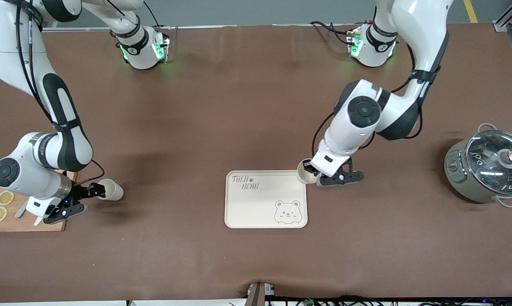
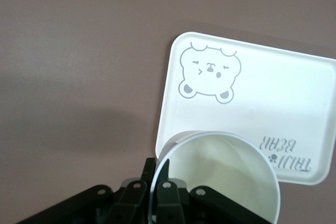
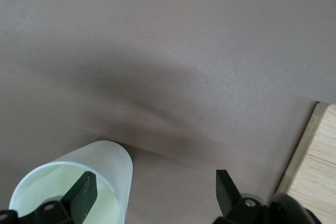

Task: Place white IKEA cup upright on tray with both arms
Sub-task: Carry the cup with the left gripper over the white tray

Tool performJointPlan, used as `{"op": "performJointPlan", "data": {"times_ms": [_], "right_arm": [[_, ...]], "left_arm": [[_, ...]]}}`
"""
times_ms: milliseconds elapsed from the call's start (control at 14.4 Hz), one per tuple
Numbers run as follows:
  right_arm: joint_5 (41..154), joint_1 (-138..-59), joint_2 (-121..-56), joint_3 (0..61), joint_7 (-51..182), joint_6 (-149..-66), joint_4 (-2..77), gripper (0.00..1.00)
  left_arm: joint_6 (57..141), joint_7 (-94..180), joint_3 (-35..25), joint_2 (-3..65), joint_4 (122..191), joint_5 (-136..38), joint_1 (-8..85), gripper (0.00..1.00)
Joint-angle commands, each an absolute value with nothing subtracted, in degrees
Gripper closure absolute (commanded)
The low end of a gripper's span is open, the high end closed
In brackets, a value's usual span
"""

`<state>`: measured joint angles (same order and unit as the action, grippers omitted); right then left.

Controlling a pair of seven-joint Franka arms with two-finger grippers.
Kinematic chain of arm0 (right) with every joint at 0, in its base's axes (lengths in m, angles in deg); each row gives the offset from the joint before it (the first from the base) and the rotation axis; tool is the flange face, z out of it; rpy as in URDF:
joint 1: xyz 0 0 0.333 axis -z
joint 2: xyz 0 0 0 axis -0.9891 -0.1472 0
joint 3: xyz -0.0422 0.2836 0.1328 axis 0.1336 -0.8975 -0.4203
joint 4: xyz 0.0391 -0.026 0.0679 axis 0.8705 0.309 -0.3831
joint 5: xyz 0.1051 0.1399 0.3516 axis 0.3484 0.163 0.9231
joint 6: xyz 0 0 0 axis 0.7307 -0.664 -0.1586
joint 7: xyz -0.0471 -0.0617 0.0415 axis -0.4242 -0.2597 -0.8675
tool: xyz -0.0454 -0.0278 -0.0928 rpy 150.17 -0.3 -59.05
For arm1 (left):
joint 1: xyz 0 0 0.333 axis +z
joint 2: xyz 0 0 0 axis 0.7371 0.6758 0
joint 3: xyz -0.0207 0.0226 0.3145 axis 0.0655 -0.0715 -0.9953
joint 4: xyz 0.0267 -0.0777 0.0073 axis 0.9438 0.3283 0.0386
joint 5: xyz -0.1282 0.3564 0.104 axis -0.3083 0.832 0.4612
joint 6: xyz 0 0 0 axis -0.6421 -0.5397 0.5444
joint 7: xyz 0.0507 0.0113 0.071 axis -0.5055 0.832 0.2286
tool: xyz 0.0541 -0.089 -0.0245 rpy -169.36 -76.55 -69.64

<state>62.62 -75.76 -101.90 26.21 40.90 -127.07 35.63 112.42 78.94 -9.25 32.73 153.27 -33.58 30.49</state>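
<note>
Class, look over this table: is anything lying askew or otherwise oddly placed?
One white cup lies on its side on the table beside the wooden cutting board, the open right gripper at its mouth. The left gripper holds a second cup over the tray corner.

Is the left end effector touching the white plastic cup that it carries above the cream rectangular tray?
Touching. The left wrist view shows the left end effector pinching the white plastic cup's rim between its fingers.

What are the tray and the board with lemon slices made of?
The tray looks like smooth matte cream plastic, with its rounded raised rim and printed bear. The board looks like pale wood or bamboo, since grain lines show in the right wrist view.
</note>
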Motion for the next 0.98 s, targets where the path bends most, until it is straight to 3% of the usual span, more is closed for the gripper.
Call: {"op": "performJointPlan", "data": {"times_ms": [0,906], "right_arm": [[63.10,-75.56,-101.71,26.12,38.64,-129.55,37.01,0.00],[63.10,-75.65,-101.80,26.12,38.64,-130.17,37.27,0.00]], "left_arm": [[112.35,82.14,-9.20,35.88,150.57,-30.41,29.65,1.00],[127.11,89.60,-10.25,45.98,148.81,-24.09,27.27,1.00]]}}
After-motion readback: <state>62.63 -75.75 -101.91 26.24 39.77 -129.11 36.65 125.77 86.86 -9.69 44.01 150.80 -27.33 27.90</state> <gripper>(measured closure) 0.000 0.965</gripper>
